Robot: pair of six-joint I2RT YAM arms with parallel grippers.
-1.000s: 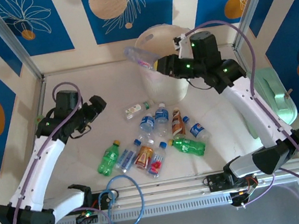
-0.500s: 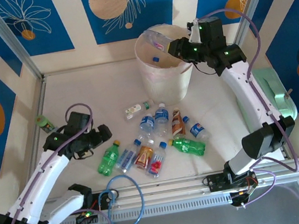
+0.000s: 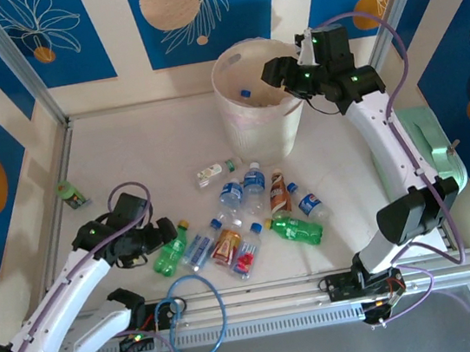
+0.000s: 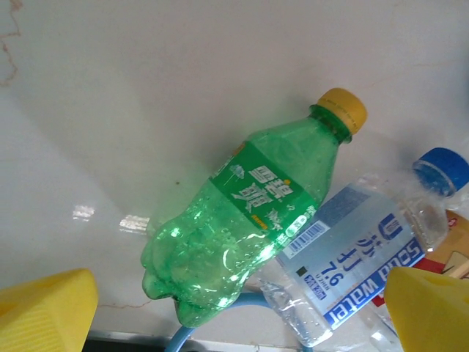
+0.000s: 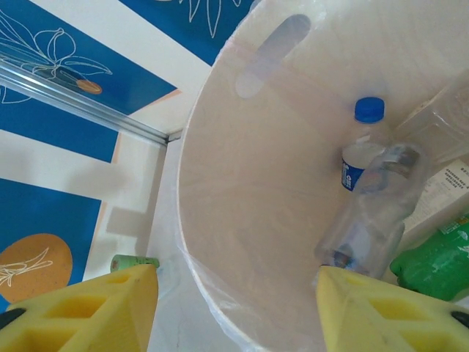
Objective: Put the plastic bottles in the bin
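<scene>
Right claw (image 3: pixel 276 72) is hanging over the bin (image 3: pixel 247 135) with its fingers partly open and nothing in them, so I'd guess that drop is done. Inside there's a blue-capped bottle (image 5: pixel 364 139) leaning on the wall and a clear one (image 5: pixel 374 213) lying beside it.

Left claw (image 3: pixel 165 236) is low over the green bottle (image 4: pixel 249 213), the yellow-capped one, this claw wide open and also holding nothing. The bottle lies flat between its fingers, which looks like lining up a grab.

That one's a sensible pick, since it sits at the left edge of the bottle pile (image 3: pixel 253 182) with bare table (image 3: pixel 143 145) on its outer side. The other side is tight: a blue-labelled water bottle (image 4: pixel 352 257) lies right up against it, and the blue cable loop (image 3: pixel 194 322) is close at the near edge. One stray bottle (image 3: pixel 71 195) sits way off by the left rail
</scene>
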